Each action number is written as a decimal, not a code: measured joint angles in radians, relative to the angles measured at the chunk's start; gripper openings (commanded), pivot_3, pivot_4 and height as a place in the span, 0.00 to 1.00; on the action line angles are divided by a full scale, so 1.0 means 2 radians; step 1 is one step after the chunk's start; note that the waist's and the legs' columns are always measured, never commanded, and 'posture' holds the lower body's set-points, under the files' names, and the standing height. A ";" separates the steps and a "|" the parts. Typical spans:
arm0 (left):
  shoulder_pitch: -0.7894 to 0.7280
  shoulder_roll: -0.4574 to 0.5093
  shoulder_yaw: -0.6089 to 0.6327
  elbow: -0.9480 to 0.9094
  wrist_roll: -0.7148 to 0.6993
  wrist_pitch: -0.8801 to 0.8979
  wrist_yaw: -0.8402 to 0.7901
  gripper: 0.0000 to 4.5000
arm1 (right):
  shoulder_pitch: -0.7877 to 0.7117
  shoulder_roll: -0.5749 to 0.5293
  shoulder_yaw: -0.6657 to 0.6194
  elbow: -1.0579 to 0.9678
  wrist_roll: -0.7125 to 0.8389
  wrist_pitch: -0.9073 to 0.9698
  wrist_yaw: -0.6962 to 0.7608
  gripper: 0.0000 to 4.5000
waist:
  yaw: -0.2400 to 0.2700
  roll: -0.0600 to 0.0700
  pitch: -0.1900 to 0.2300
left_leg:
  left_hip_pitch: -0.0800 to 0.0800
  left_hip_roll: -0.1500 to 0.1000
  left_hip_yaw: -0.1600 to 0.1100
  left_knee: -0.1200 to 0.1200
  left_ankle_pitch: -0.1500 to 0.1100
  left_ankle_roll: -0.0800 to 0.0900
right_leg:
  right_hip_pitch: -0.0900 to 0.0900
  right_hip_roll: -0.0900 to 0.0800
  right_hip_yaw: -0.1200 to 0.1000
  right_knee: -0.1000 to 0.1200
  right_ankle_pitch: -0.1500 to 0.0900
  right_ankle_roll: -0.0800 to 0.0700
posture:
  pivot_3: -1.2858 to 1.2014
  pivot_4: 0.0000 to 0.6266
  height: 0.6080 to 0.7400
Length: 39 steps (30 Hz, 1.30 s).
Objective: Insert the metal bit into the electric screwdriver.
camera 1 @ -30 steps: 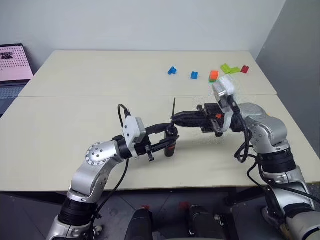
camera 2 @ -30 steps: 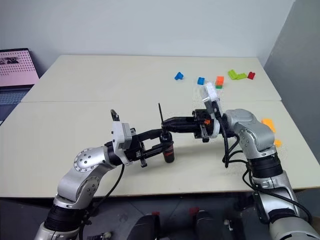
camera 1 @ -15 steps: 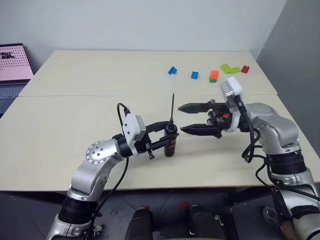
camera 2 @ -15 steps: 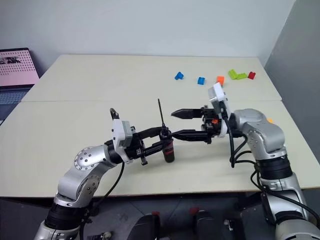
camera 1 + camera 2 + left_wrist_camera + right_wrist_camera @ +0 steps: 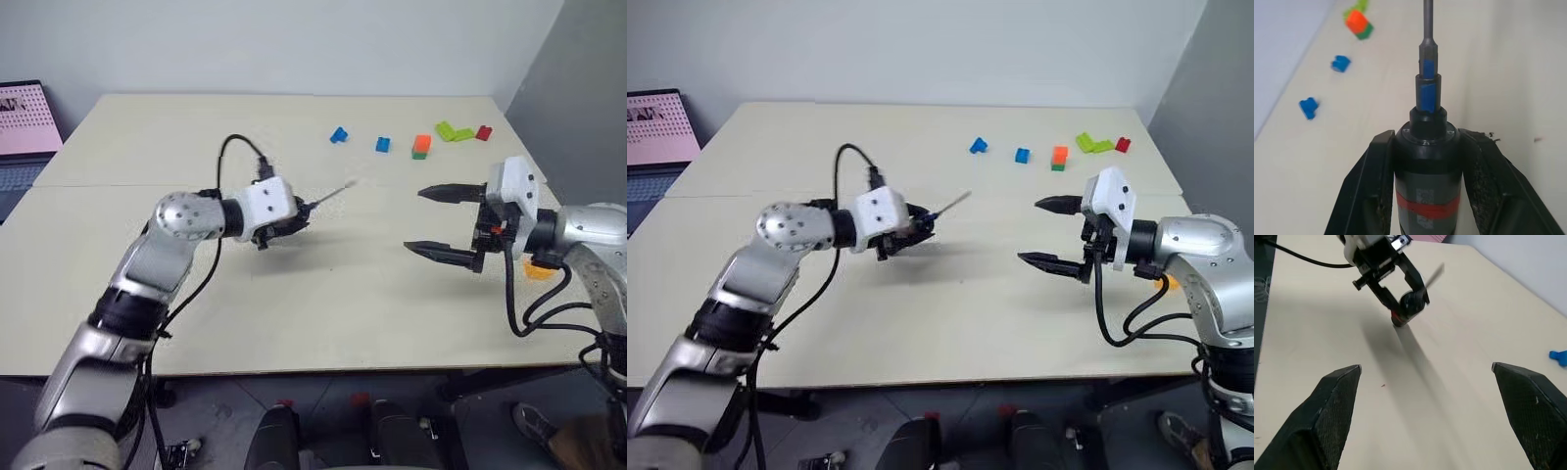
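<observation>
1. Left wrist view: the left end effector (image 5: 1427, 186) is clamped on the black barrel of the electric screwdriver (image 5: 1427, 161), one finger on each side just above its red band, so the tool's axis runs across the fingers.
2. The metal bit (image 5: 1427, 19) stands out of the screwdriver's blue-marked collar in line with the barrel. It looks seated, so the insertion appears done or nearly so; how deep it sits cannot be told.
3. Left eye view: the left arm holds the tool above the bench (image 5: 196, 255), tilted, with the bit (image 5: 331, 194) pointing up and toward the robot's right, apparently about to lay the joined pair down on the surface.
4. The right end effector (image 5: 443, 222) hangs well apart to the right, fingers spread wide and holding nothing, which leaves the bit free of any side load.
5. Coloured toy blocks (image 5: 419, 147) lie near the far edge, away from the work.
</observation>
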 measured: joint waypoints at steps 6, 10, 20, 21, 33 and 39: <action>-0.078 -0.070 -0.091 0.167 0.091 -0.093 -0.040 0.36 | 0.045 -0.088 0.012 -0.036 -0.024 0.008 0.031 1.00 | -0.001 0.000 0.000 | -0.001 0.000 0.000 0.000 0.000 0.000 | -0.001 0.000 0.000 0.000 -0.001 0.000 | 0.52 0.24 1.00; -0.104 -0.102 -0.109 0.243 0.124 -0.134 -0.045 0.36 | 0.069 -0.107 0.023 -0.056 -0.039 0.011 0.033 1.00 | -0.003 0.000 0.000 | -0.002 0.000 0.000 0.000 0.000 0.000 | -0.002 0.000 0.000 0.001 -0.001 0.000 | 0.52 0.24 1.00; -0.116 -0.131 -0.088 0.276 0.133 -0.153 -0.066 0.80 | 0.092 -0.116 0.018 -0.074 -0.039 0.024 0.027 1.00 | 0.001 0.000 0.000 | -0.002 0.000 0.000 0.002 0.000 0.000 | -0.002 0.000 0.000 0.002 0.000 0.001 | 0.52 0.24 1.00; -0.115 -0.131 -0.085 0.271 0.130 -0.148 -0.074 0.84 | 0.092 -0.116 0.018 -0.074 -0.039 0.024 0.026 1.00 | 0.001 0.000 0.000 | -0.002 0.000 0.000 0.002 0.000 0.000 | -0.002 0.000 0.000 0.002 0.000 0.001 | 0.52 0.24 1.00; -0.037 -0.024 0.098 0.087 0.009 0.066 -0.074 0.89 | 0.091 -0.106 0.008 -0.057 -0.043 0.015 0.006 1.00 | -0.007 -0.001 0.001 | -0.002 0.000 -0.001 0.002 0.000 0.000 | -0.003 0.000 0.000 0.004 0.000 0.001 | 0.52 0.24 1.00; 0.152 0.075 0.210 -0.066 -0.074 0.161 -0.101 0.89 | 0.087 -0.097 -0.004 -0.035 -0.037 0.006 0.008 1.00 | -0.007 -0.001 0.001 | -0.002 0.000 -0.001 0.002 0.000 0.000 | -0.003 0.000 -0.001 0.004 0.000 0.001 | 0.52 0.24 1.00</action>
